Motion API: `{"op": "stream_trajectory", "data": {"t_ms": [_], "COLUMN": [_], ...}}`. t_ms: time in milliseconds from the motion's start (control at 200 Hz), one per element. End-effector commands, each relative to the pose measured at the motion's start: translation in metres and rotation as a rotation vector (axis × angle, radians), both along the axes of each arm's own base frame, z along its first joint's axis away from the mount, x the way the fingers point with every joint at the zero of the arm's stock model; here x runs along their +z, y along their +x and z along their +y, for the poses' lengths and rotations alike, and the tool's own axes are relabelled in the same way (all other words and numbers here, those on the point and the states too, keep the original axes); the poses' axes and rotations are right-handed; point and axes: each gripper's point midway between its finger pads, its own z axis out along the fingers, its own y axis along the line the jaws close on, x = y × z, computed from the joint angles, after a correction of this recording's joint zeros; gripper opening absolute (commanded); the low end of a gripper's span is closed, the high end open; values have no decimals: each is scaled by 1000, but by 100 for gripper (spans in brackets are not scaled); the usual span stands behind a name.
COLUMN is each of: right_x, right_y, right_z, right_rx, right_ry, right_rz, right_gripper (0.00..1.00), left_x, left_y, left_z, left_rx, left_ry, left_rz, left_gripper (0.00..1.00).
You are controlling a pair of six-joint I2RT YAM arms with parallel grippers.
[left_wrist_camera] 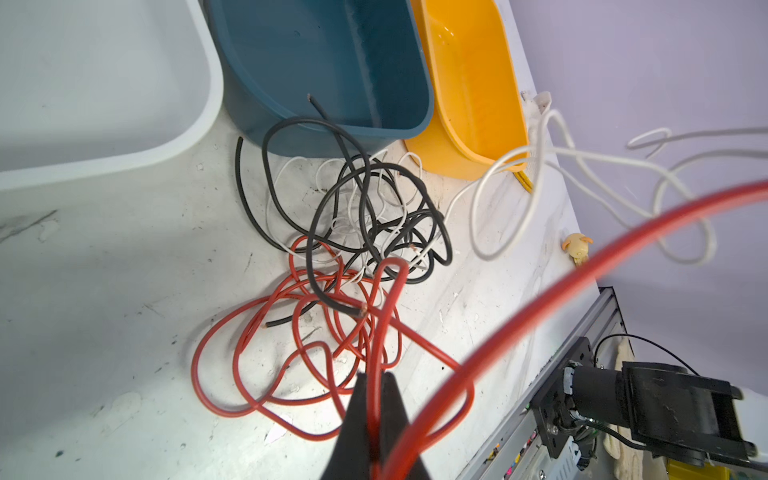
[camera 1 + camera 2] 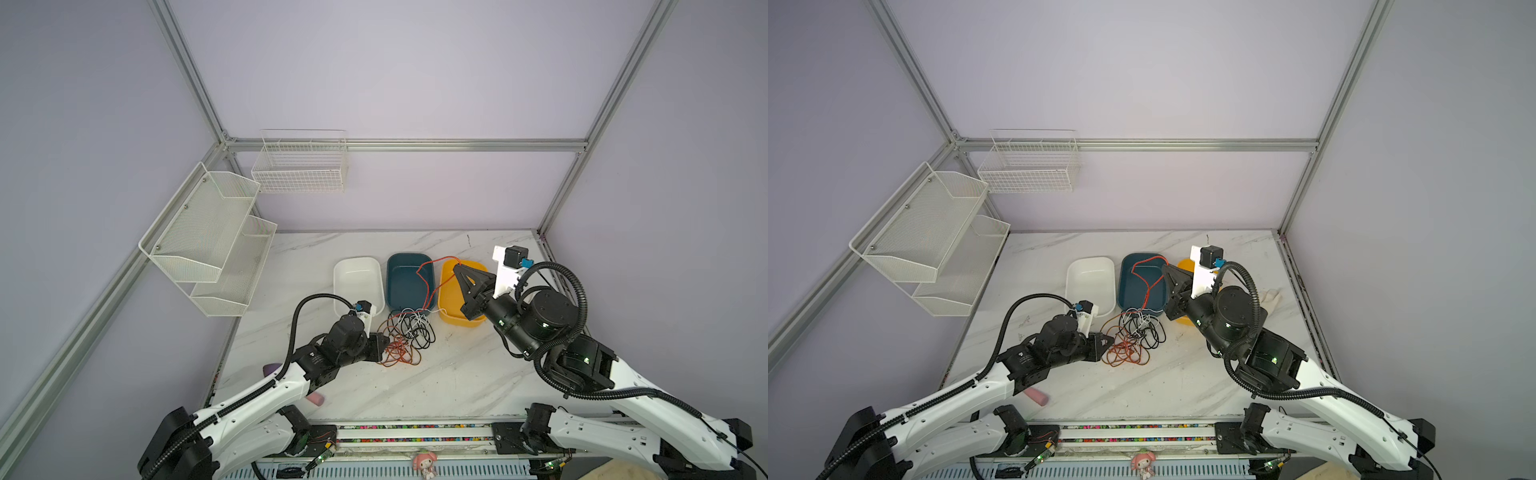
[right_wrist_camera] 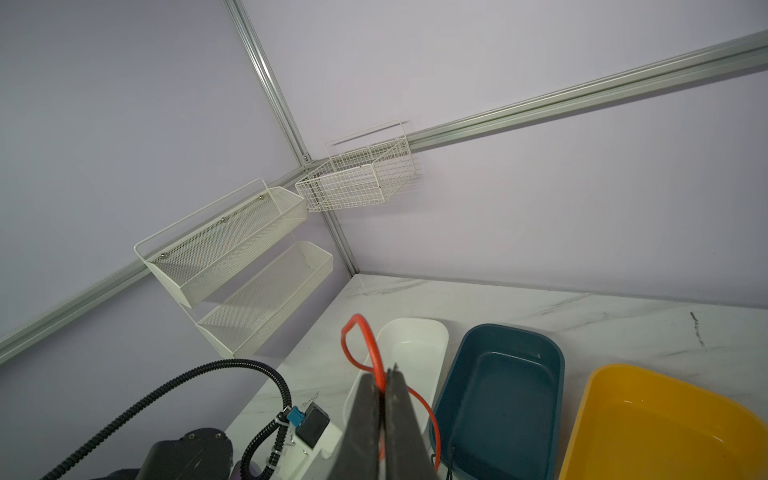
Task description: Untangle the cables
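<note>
Left wrist view: left gripper (image 1: pixel 373 380) fingers pinching red cable (image 1: pixel 384 316). Right gripper (image 3: pixel 384 374) fingers pinching raised red strand (image 3: pixel 365 332) above teal bin (image 2: pixel 409 286). Cables (image 2: pixel 405 336) heaped tangled on table (image 2: pixel 457 374), 6 o'clock of teal bin, left gripper at pile's 9 o'clock.
</note>
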Motion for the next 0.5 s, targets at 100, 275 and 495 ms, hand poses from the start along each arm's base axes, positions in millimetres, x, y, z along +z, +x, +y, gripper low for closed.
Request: {"op": "stream_trajectory", "data": {"t_ms": [100, 275, 495], "right_x": [-41, -82, -125], "right_y": [0, 3, 6], "right_z": [10, 19, 29], "right_rx": [31, 43, 46], "right_ry": [16, -14, -48], "right_rz": [91, 169, 249], "right_gripper": [0, 0, 8], "left_x": [47, 73, 95], "left_y": [-1, -3, -2], "left_z": [-7, -10, -9], "left_rx": [-44, -63, -70], "left_ry": [-72, -118, -111], "left_rz": [-93, -134, -155], "left_gripper": [0, 0, 0]}}
